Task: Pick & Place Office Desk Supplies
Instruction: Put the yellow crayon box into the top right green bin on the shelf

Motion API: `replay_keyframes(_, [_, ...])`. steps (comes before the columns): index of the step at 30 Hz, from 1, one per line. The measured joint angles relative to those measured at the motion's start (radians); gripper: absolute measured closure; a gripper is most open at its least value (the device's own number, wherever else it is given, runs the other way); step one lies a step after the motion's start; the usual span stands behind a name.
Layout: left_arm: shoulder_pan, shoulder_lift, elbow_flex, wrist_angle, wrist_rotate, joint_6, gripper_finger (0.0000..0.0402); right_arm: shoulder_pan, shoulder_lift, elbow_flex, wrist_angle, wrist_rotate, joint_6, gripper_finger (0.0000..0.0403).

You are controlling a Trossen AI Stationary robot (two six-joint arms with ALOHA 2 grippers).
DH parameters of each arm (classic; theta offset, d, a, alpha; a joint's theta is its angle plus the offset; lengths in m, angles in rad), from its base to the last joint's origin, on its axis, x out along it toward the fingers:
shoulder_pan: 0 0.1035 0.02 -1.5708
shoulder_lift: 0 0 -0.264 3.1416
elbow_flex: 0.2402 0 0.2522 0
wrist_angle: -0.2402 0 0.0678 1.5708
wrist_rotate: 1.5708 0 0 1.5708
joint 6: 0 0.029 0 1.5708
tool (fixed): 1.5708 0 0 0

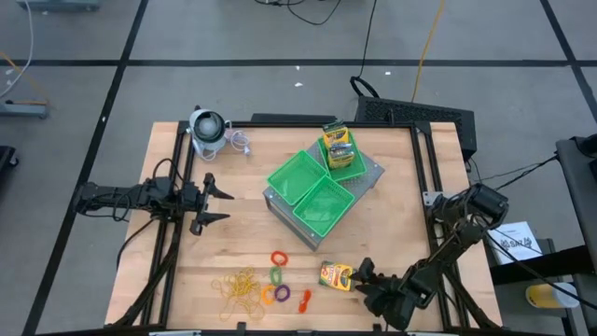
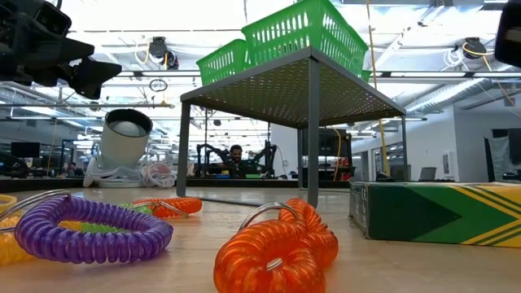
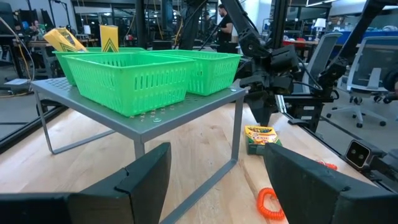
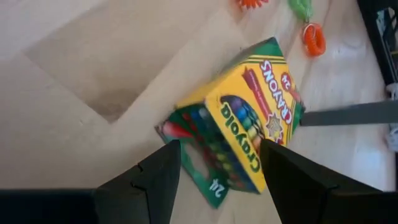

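Note:
A yellow-and-green crayon box [image 1: 336, 276] [image 4: 249, 118] lies flat on the table near its front edge. My right gripper [image 1: 362, 277] [image 4: 217, 152] is open and slants down at the box's right end, one finger on each side of that end. Two more crayon boxes [image 1: 339, 147] stand in the far green tray. A tangle of tan rubber bands [image 1: 238, 287] and coiled rings, orange [image 1: 278, 258], green [image 1: 276, 274] and purple [image 1: 282, 293], lie left of the box. My left gripper [image 1: 213, 201] [image 3: 217, 180] waits open and level at the table's left.
Three green trays [image 1: 312, 191] sit on a grey perforated stand [image 2: 285, 85] in the table's middle. A grey-white round gadget [image 1: 207, 129] stands at the far left corner. A red ring [image 1: 304, 299] lies near the front edge. Bare wood lies between the stand and the rings.

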Motion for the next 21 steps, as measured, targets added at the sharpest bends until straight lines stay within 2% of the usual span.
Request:
replay_keyframes(7, [0.0,0.0,0.0,0.0,0.0,0.0,0.0137,-0.073,-0.001,0.001,-0.001,-0.142,-0.062,0.0193])
replay_keyframes(12, [0.0,0.0,0.0,0.0,0.0,0.0,0.0137,-0.105,-0.002,0.001,-0.002,-0.19,-0.079,0.0202])
replay_keyframes(16, [0.0,0.0,0.0,0.0,0.0,0.0,0.0137,-0.107,-0.002,0.002,-0.004,-0.225,-0.109,0.0235])
replay_keyframes(21, [0.0,0.0,0.0,0.0,0.0,0.0,0.0137,-0.108,-0.002,0.002,-0.006,-0.233,-0.099,0.0295])
